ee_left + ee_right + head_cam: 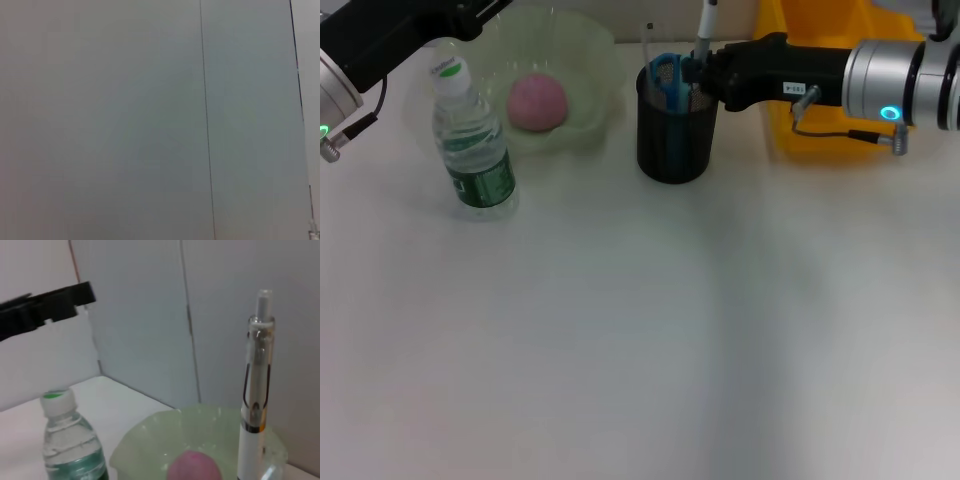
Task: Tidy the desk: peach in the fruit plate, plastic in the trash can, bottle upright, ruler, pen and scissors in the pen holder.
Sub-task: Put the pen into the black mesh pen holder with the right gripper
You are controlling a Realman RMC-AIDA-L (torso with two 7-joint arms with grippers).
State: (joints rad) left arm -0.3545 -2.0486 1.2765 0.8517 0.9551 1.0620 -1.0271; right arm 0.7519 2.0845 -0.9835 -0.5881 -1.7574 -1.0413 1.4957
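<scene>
Pen holder — pen upright at right jaws.

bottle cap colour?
Green top with a white rim around it on the bottle cap; clearest in the right wrist view.

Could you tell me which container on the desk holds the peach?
The pale green fruit plate holds the peach; the black pen holder holds stationery.

head: overhead, down | left wrist: blank wall | right wrist: close, shares bottle
</scene>
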